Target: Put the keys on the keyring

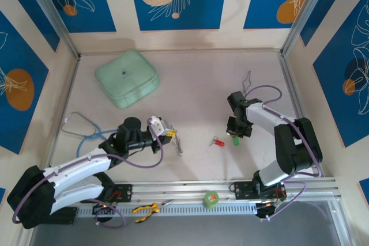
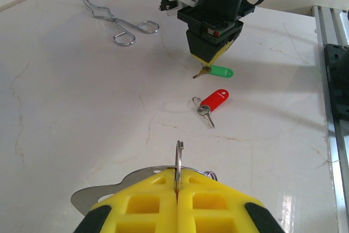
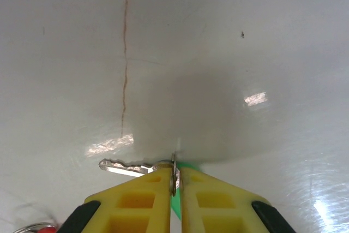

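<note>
1. Lying flat on the bench [image 2: 82,107], the green key [image 2: 221,71] is being pinched at its small ring by the right pincer [image 2: 209,61]. The yellow fingers are pressing almost together, with just the thin ring wire between them.
2. Sitting loose just beside it, on the side nearer the left arm, is the red key [image 2: 214,100]; nothing is touching it.
3. Standing upright in the left pincer [image 2: 177,181] is the keyring [image 2: 178,154]. The fingers are clamping fully shut on its lower arc, and a flat metal tag [image 2: 92,197] is jutting out below and to the left. In the top view this ring is sitting well apart from both keys.
4. Judging by this, the task is only beginning: neither key is on the keyring. The green key's grasp looks made. Lifting it, carrying it across and threading it are all remaining, and then the same for the red key.
5. Seen from the right wrist, the green key's blade is pointing left, flat on the bench, with the green head running back under the fingers. The red key's head is slanting away toward the right arm, its blade pointing toward the left pincer. The keyring is showing edge-on to the left wrist camera, its plane running along the finger seam.
</note>
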Motion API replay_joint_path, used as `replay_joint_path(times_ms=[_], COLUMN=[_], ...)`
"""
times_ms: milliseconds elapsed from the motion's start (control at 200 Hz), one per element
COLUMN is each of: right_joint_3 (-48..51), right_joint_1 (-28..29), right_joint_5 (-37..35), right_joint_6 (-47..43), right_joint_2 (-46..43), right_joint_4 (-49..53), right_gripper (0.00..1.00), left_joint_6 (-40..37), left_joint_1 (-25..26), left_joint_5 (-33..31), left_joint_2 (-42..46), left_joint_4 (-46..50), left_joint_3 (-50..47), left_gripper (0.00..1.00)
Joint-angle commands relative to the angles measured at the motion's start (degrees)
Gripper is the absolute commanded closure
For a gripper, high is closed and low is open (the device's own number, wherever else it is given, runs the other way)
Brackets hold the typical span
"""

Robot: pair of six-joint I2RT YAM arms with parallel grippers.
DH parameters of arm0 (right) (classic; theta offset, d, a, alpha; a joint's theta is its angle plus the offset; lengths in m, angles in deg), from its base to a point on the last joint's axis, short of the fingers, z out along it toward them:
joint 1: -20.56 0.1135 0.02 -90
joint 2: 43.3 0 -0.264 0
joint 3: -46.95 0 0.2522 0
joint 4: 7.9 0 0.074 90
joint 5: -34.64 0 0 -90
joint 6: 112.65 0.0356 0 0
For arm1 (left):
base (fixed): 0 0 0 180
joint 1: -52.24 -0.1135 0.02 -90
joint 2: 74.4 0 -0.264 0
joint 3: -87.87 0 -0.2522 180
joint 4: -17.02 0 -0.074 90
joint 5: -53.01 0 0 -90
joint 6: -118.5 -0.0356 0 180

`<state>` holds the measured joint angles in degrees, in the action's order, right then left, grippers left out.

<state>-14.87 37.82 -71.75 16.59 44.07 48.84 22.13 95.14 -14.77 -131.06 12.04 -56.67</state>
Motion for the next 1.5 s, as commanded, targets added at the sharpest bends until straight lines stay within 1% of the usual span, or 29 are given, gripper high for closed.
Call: replay_joint_path(times_ms=[0,110,160,210,275,405,480,520,590,660,745,835,960,1145,1370,1495], right_joint_3=[-1.25,-1.26,-1.25,-1.35,-1.28,-2.08,-2.01,-1.44,0.31,2.39,4.75,6.79,7.38,5.55,1.98,1.03], right_joint_1=[0.37,0.06,-0.09,-0.04,0.18,2.19,6.08,8.65,12.41,14.67,17.21,19.18,21.97,25.25,27.49,28.4], right_joint_5=[-0.99,-0.9,-0.91,-1.05,-1.28,-2.34,-2.16,0.13,7.05,14.89,20.99,26.71,30.22,35.71,35.51,35.68], right_joint_6=[0.71,0.68,0.73,0.84,0.83,-0.59,-5.38,-10.27,-17.78,-24.38,-31.42,-38.2,-43.14,-45.76,-45.84,-46.18], right_joint_2=[0.69,0.86,0.82,0.41,-1.01,-6.77,-12.58,-16.34,-22.72,-28.08,-32.57,-34.99,-35.45,-32.02,-25.1,-23.58], right_joint_4=[1.57,1.64,1.63,1.83,1.98,2.84,1.04,-1.5,-6.84,-11.87,-16.62,-20.22,-22.77,-23.41,-23.32,-25.04], right_gripper=[0.88,0.89,0.93,1.0,1.0,1.0,1.0,1.0,1.0,1.0,1.0,1.0,1.0,1.0,1.0,1.0], left_joint_6=[-0.79,-0.84,-0.84,-0.92,-0.89,-0.92,-0.77,-0.51,0.23,0.83,0.88,0.85,0.75,0.97,0.97,0.32], left_joint_1=[0.61,0.6,0.61,0.61,0.62,0.61,0.62,0.62,0.62,0.66,0.66,0.62,0.65,0.61,0.61,0.67], left_joint_5=[0.41,0.37,0.37,0.37,0.37,0.37,0.63,0.88,1.59,2.32,2.95,3.36,4.04,6.06,8.65,9.18], left_joint_2=[1.34,1.29,1.38,1.43,1.7,1.95,1.74,1.73,1.99,2.47,3.33,4.14,4.81,4.47,3.21,2.72], left_joint_4=[0.04,0.11,0.19,0.4,0.66,0.81,0.94,1.13,1.25,2.37,4.34,5.67,6.99,7.23,5.82,6.09], left_joint_3=[0.37,0.45,0.45,0.52,0.61,0.7,0.87,1.14,1.55,2.3,3.26,3.82,4.08,4.11,4.01,3.9], left_gripper=[1.0,1.0,1.0,1.0,1.0,1.0,1.0,1.0,1.0,1.0,1.0,1.0,1.0,1.0,1.0,1.0])
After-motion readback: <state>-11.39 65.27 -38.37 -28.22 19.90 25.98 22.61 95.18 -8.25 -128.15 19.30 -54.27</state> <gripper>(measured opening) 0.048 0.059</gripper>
